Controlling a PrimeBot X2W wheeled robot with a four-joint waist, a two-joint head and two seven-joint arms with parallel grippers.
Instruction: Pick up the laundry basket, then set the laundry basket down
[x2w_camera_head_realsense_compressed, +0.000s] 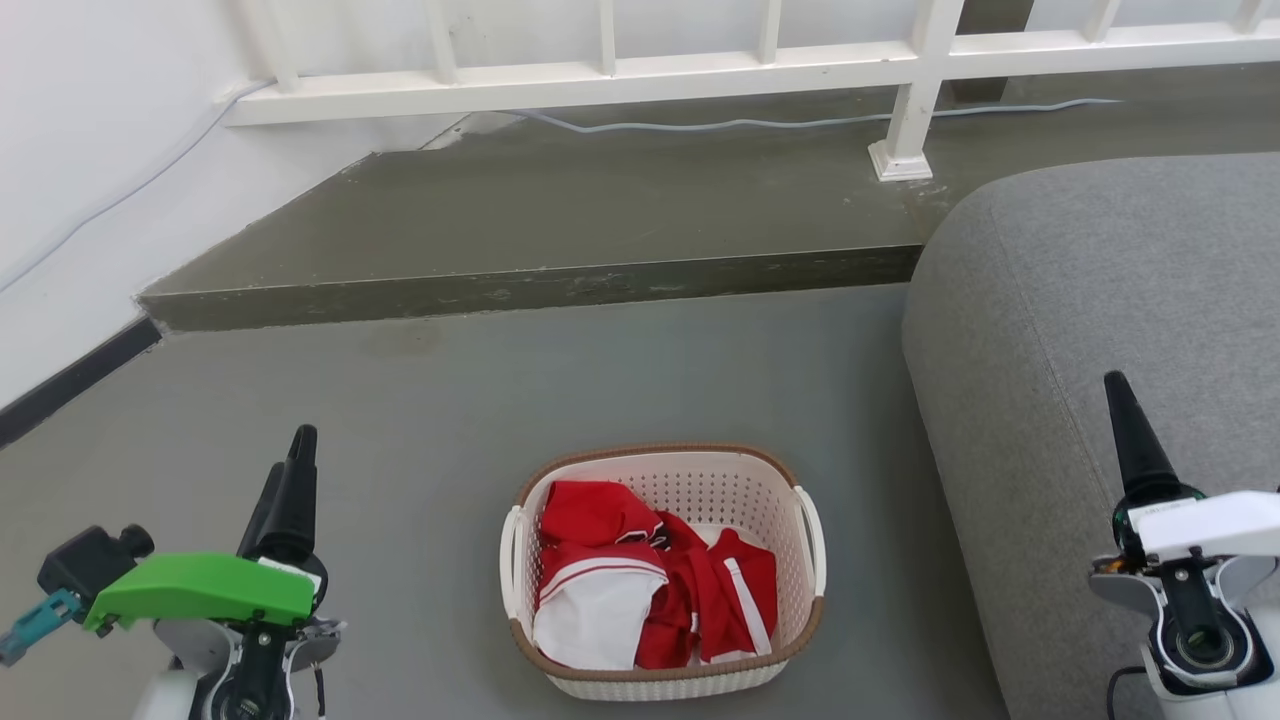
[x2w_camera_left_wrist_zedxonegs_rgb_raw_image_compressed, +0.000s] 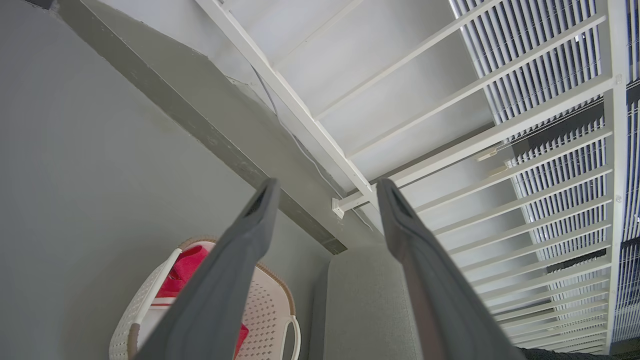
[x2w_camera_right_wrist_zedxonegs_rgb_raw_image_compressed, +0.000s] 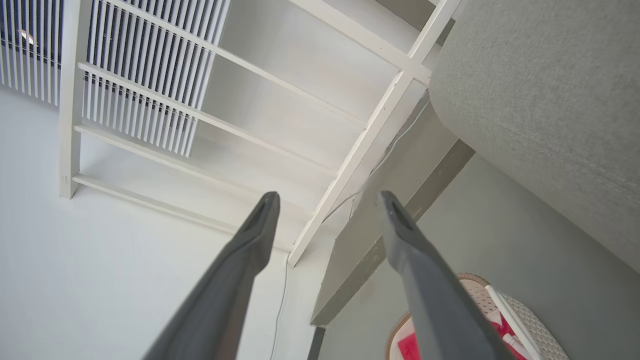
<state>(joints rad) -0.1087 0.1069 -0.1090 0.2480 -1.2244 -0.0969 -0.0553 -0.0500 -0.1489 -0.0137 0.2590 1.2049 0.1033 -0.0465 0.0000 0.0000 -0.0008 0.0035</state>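
Note:
The laundry basket (x2w_camera_head_realsense_compressed: 700, 488) stands on the grey floor at the bottom middle of the head view. It is cream-white and perforated, with a brown rim and white side handles, and holds red and white clothes (x2w_camera_head_realsense_compressed: 640, 585). My left gripper (x2w_camera_head_realsense_compressed: 292, 465) is off to the basket's left, apart from it. In its own wrist view the left gripper (x2w_camera_left_wrist_zedxonegs_rgb_raw_image_compressed: 327, 192) is open and empty, with the basket (x2w_camera_left_wrist_zedxonegs_rgb_raw_image_compressed: 272, 310) low behind one finger. My right gripper (x2w_camera_head_realsense_compressed: 1125, 425) hovers over the sofa to the basket's right. The right gripper (x2w_camera_right_wrist_zedxonegs_rgb_raw_image_compressed: 328, 200) is open too, and the basket (x2w_camera_right_wrist_zedxonegs_rgb_raw_image_compressed: 532, 325) shows at the bottom right.
A grey sofa (x2w_camera_head_realsense_compressed: 1100, 300) rises close to the basket's right side. Behind the basket runs a raised concrete step (x2w_camera_head_realsense_compressed: 550, 285), with a white railing (x2w_camera_head_realsense_compressed: 700, 65) and a loose cable (x2w_camera_head_realsense_compressed: 700, 125) on it. A white wall (x2w_camera_head_realsense_compressed: 80, 150) closes the left.

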